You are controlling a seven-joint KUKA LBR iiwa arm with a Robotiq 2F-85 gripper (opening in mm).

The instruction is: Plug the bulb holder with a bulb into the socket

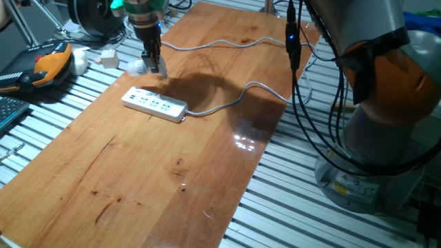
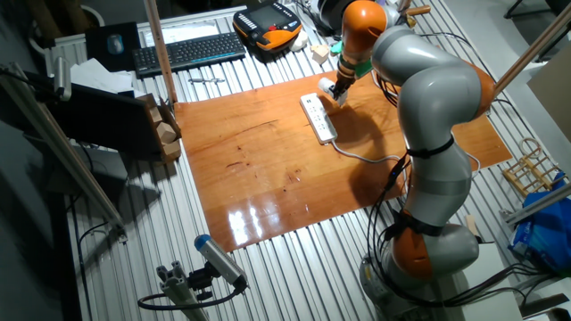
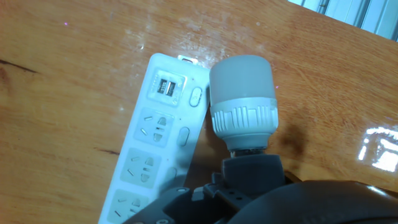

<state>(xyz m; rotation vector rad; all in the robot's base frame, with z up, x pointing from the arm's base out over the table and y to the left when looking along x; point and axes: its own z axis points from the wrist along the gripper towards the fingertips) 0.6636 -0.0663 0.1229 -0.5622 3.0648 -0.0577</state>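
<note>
My gripper [image 1: 153,65] is shut on the bulb holder with a bulb [image 1: 136,67], held well above the table at the far end of the socket [image 1: 155,104]. In the hand view the white bulb [image 3: 242,93] sticks out from my gripper [image 3: 252,160]; it hangs over the right edge of the socket [image 3: 155,149], beside its switch end. The plug part is hidden between the fingers. The socket's grey cable [image 1: 238,96] runs off to the right. The other fixed view shows my gripper [image 2: 337,89] above the socket's far end [image 2: 318,118].
A white cube block [image 1: 108,56] and an orange teach pendant [image 1: 48,65] lie beyond the board's left edge. A second grey cable [image 1: 227,43] crosses the back of the board. A keyboard [image 2: 187,51] lies behind. The arm's base [image 2: 428,259] stands by the board's edge.
</note>
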